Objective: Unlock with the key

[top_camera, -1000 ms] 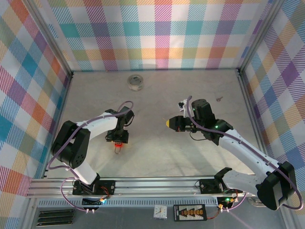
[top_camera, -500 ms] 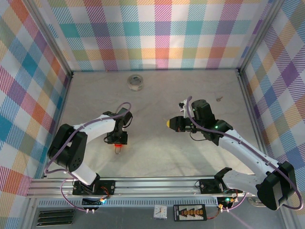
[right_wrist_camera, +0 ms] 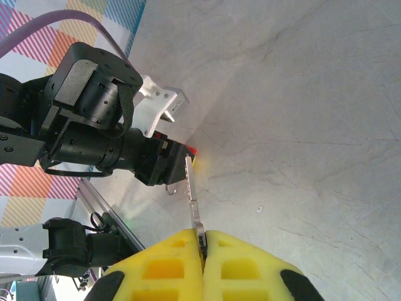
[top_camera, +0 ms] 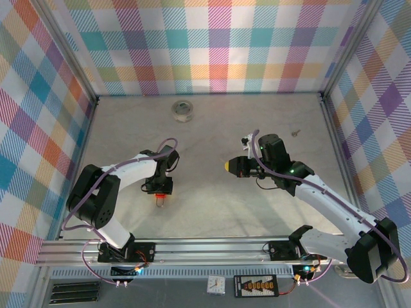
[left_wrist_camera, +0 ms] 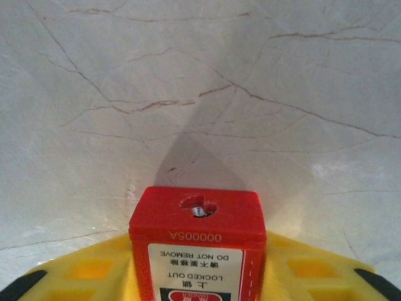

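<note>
A red padlock (left_wrist_camera: 197,226) with a "LOCKED OUT" label stands between my left gripper's (left_wrist_camera: 197,263) yellow fingers (left_wrist_camera: 81,269), which press on both its sides. Its keyhole (left_wrist_camera: 198,205) faces the wrist camera. From above, the padlock (top_camera: 159,197) pokes out of the left gripper (top_camera: 158,187) toward the near edge, low over the table. My right gripper (right_wrist_camera: 202,248) is shut on a silver key (right_wrist_camera: 192,188), blade pointing out toward the left arm. In the top view the right gripper (top_camera: 228,166) hovers right of the padlock, well apart from it.
A roll of tape (top_camera: 182,110) lies near the back wall. A small dark object (top_camera: 295,133) sits at the back right. An aluminium rail (top_camera: 205,247) runs along the near edge, and plaid walls close in three sides.
The left gripper's jaws have narrowed onto the padlock, and its wrist has shifted slightly. The right arm with the key has hardly moved.
</note>
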`<state>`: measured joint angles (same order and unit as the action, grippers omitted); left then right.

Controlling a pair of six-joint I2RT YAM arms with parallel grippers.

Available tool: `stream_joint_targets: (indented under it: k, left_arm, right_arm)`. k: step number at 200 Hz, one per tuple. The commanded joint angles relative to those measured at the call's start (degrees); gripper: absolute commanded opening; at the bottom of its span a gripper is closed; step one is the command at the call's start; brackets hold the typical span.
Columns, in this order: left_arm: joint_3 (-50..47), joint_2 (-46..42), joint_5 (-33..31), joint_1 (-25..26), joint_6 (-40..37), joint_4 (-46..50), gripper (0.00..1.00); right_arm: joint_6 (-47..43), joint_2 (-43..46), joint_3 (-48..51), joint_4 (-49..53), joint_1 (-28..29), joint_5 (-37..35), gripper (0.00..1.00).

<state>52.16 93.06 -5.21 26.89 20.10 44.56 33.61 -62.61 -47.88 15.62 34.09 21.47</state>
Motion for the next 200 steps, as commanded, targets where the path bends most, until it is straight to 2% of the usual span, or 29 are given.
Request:
stream_joint_targets:
  k: [1,21,41,77,98,122,146,153,173,200]
  left_arm:
    - [-0.66,0.92,0.73,-0.28,-0.05,0.02,0.38]
    - [-0.27,-0.16,2.18,0.45,-1.18,-0.91,0.28]
    - [1.27,-1.81,3.13,3.76,-3.54,-2.16,0.19]
    - [8.69,-5.21,-2.03,12.17,-11.95,-3.28,0.03]
    - [11.6,-8.21,-3.28,15.15,-18.91,-7.1,0.02]
    - [12.45,-12.69,-1.45,18.46,-28.8,-12.51,0.02]
    - [9.79,-17.9,1.3,21.47,-39.97,-17.67,0.03]
    - [8.91,-19.19,3.81,21.85,-44.26,-18.17,0.03]
    - [3.97,-23.81,6.05,24.75,-55.66,-21.38,0.03]
    - [1.9,-27.84,6.7,26.17,-63.42,-20.97,0.02]
  right_arm:
    - [-0.46,1.43,0.46,1.08,-0.34,-0.51,0.0]
    - [-0.79,1.45,0.33,1.44,-0.76,-0.24,0.0]
    - [-1.77,0.88,0.16,1.99,-2.19,2.18,0.0]
    - [-7.29,0.8,-3.12,8.79,-3.72,6.25,0.0]
    - [-9.92,1.73,-5.32,14.06,-4.0,6.52,0.0]
    - [-11.29,2.49,-6.81,18.18,-3.98,7.22,0.0]
    - [-13.48,3.1,-8.41,22.37,-3.94,8.26,0.0]
    - [-14.25,3.24,-8.88,23.58,-3.94,8.69,0.0]
    - [-16.3,3.63,-9.68,25.25,-3.96,12.84,0.0]
    - [-19.12,3.72,-10.87,28.8,-3.94,15.16,0.0]
